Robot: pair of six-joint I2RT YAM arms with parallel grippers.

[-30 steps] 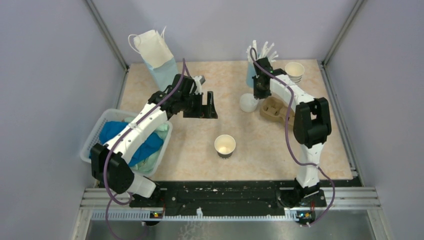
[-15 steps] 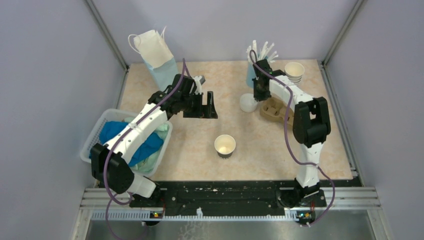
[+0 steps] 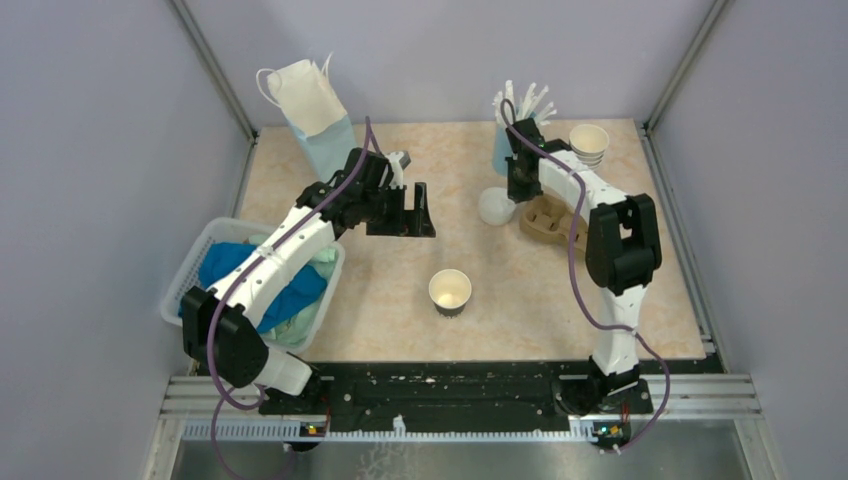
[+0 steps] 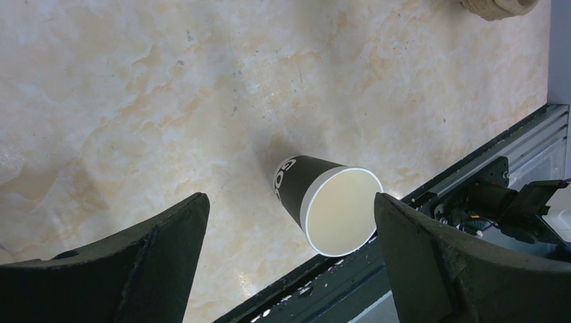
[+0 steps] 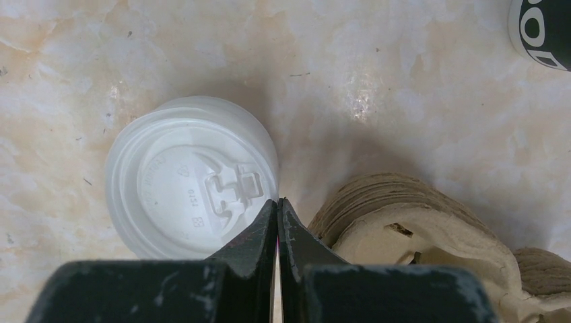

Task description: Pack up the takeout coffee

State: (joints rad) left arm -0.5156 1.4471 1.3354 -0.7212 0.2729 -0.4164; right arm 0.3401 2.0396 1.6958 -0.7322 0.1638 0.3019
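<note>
Cup [image 5: 544, 30] cut off (top-rt corner).

One dark paper cup with a white rim and cream inside [image 3: 450, 291] is on the counter [image 3: 380, 300]. There is one stack of white plastic lids and one stack of brown moulded-pulp cup carriers [image 5: 404, 215]. There is one stack of cream lidless paper cups [image 3: 589, 142], though how many are in it cannot be told. One blue holder [image 3: 501, 150] carries several white sticks [image 3: 528, 100], too fine to count. There is one white-and-blue paper bag [image 3: 315, 115]. One white plastic basket [image 3: 185, 275] holds blue and pale green cloth [image 3: 265, 285], the number of pieces unclear. There are two black claws, a left claw [image 4: 289, 198] and a right claw [image 5: 277, 202].
</note>
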